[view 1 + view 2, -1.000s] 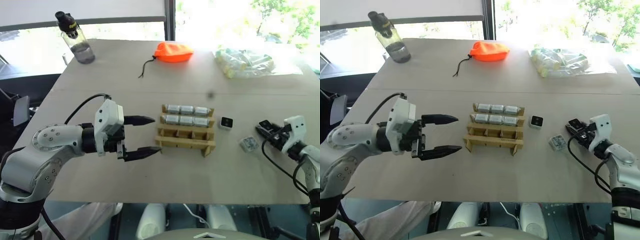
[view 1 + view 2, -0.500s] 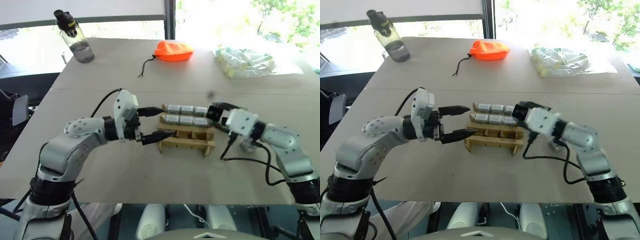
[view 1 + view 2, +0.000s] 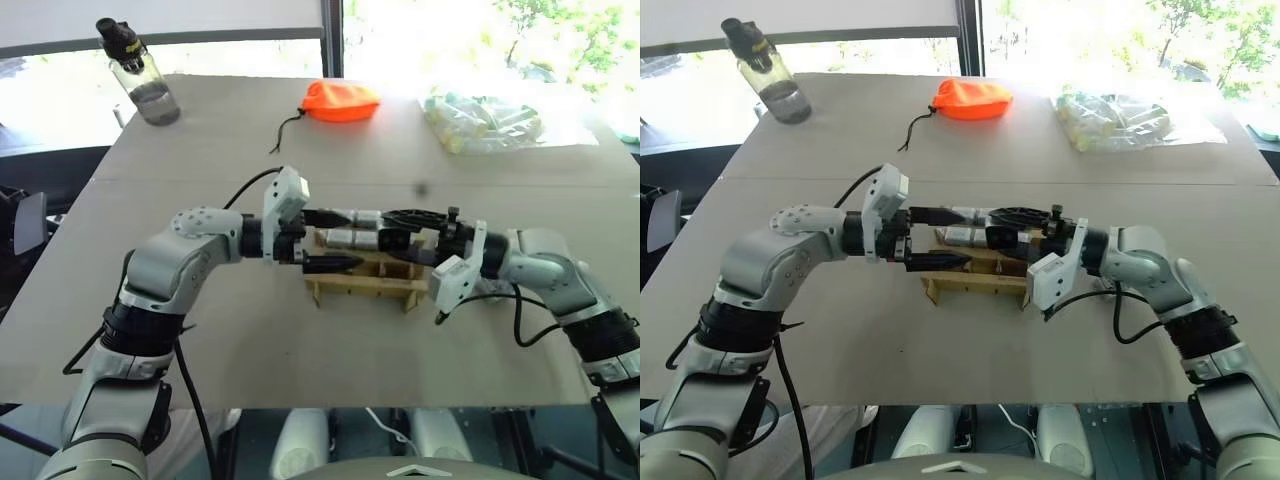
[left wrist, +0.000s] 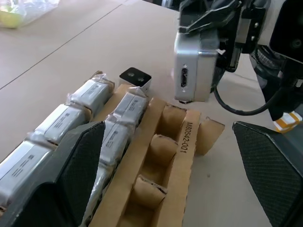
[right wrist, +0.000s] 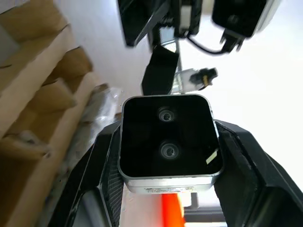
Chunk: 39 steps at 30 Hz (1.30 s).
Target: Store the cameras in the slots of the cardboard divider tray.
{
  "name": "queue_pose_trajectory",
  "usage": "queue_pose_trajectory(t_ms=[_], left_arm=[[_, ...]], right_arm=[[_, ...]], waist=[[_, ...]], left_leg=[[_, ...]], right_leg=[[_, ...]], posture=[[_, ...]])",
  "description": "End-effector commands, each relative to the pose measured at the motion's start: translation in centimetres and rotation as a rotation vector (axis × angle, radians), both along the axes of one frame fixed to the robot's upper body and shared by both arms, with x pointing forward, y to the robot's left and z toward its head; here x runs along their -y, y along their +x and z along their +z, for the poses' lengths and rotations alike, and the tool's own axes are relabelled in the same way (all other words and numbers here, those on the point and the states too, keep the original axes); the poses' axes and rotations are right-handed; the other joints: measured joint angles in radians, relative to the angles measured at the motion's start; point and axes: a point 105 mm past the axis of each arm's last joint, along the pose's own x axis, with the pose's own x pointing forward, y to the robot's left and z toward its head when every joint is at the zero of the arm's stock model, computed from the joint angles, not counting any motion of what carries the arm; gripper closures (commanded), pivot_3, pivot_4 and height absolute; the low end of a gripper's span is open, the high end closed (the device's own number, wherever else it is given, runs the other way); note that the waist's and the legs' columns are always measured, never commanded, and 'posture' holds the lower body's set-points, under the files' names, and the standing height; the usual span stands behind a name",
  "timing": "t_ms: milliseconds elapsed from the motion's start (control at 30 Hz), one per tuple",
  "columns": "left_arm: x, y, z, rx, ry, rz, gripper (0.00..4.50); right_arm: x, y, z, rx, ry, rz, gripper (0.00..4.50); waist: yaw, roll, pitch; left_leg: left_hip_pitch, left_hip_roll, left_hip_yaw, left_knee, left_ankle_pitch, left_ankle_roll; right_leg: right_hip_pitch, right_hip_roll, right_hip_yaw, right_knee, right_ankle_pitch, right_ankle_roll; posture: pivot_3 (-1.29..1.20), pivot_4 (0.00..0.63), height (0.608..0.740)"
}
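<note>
- Over the middle of the table, the right gripper is clamped on a camera, black lens face filling the right wrist view, hanging just above the cardboard divider tray.
- The left gripper reaches in from the tray's other side, jaws wide apart and holding nothing.
- Two tray rows hold wrapped cameras; the nearest row stands empty.
- Another camera sits just beside the tray.
</note>
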Motion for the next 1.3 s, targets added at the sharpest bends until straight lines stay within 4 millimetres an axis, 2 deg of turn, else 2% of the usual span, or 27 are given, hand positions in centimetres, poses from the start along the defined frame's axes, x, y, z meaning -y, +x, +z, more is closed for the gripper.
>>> queue_pose_trajectory(t_ms=[33,233,467,567,700,800,1000,1067,1100,1167,1300], left_arm=[[0.4,-0.3,0.5,0.005,0.000,-0.026,0.00],[0.9,-0.4,0.8,0.004,-0.005,-0.048,0.00],[1.2,-0.7,0.8,-0.010,-0.005,-0.077,0.00],[1.2,-0.7,0.7,-0.012,-0.004,-0.081,0.72],[1.2,-0.7,0.8,-0.009,-0.008,-0.085,2.68],[1.2,-0.7,0.9,-0.007,-0.010,-0.085,3.66],[1.3,-0.7,1.1,-0.005,-0.016,-0.089,3.73],[1.3,-0.7,1.1,-0.004,-0.015,-0.089,3.73],[1.2,-0.6,1.1,-0.005,-0.015,-0.090,3.73],[1.1,-0.5,1.0,0.003,-0.004,-0.092,3.73],[0.0,0.0,0.3,0.030,0.032,-0.102,3.73]], right_arm=[[-1.0,-0.4,0.1,0.041,0.017,0.029,2.51],[-2.7,0.0,-0.7,0.052,0.006,0.028,2.51],[-3.2,0.7,-0.9,0.045,0.011,0.016,2.51],[-3.1,0.8,-1.0,0.046,0.009,0.014,2.51],[-3.1,0.7,-1.1,0.043,0.004,0.018,2.51],[-3.2,0.5,-1.2,0.040,0.001,0.024,2.51],[-3.4,0.2,-1.8,0.011,-0.031,0.034,2.51],[-3.4,0.0,-1.9,-0.007,-0.031,0.036,1.46],[-3.4,-0.1,-1.9,-0.014,-0.026,0.040,1.12],[-3.2,-0.2,-1.2,-0.058,0.054,0.024,0.10],[-1.6,-0.2,-0.6,-0.194,0.128,-0.029,0.00]], waist=[[-0.003,0.000,0.000],[-0.004,0.000,0.000],[-0.007,0.000,0.000],[-0.009,0.000,0.000],[-0.010,0.000,0.000],[-0.011,0.000,0.000],[-0.011,0.000,0.000],[-0.011,0.000,0.000],[-0.011,0.000,0.000],[-0.011,0.000,0.000],[-0.010,0.000,0.000]], left_leg=[[0.000,0.000,0.000,0.000,0.000,0.000],[0.000,0.000,0.000,0.001,0.000,0.000],[0.000,0.000,0.000,0.001,0.000,0.000],[0.000,0.000,0.000,0.001,0.000,0.000],[0.000,0.000,0.000,0.001,0.000,0.000],[0.000,0.000,0.000,0.001,0.000,0.000],[0.000,0.000,0.000,0.001,0.000,0.000],[0.000,0.000,0.000,0.001,0.000,0.000],[0.000,0.000,0.000,0.001,0.000,0.000],[0.000,0.000,0.000,0.001,0.000,0.000],[0.000,-0.001,0.000,0.001,0.000,0.000]], right_leg=[[0.000,0.000,0.000,0.000,0.000,0.000],[0.000,-0.001,0.000,0.000,0.000,0.000],[0.000,0.000,0.000,0.000,0.000,0.000],[0.000,-0.001,0.000,0.000,0.000,0.000],[0.000,0.000,0.000,0.000,0.000,0.000],[0.000,0.000,0.000,0.001,0.000,0.000],[0.000,-0.001,0.001,0.000,0.000,0.000],[0.000,-0.001,0.001,0.001,0.000,0.000],[0.000,-0.001,0.001,0.001,0.000,0.000],[0.000,0.000,0.001,0.001,0.000,0.000],[0.000,-0.001,0.000,0.001,0.000,0.000]], posture=[[0.00,0.150,0.726],[0.00,0.150,0.726],[0.00,0.150,0.726],[0.00,0.150,0.726],[0.00,0.150,0.726],[0.00,0.150,0.726],[0.00,0.150,0.726],[0.00,0.150,0.726],[0.00,0.150,0.726],[0.00,0.150,0.726],[0.00,0.150,0.726]])
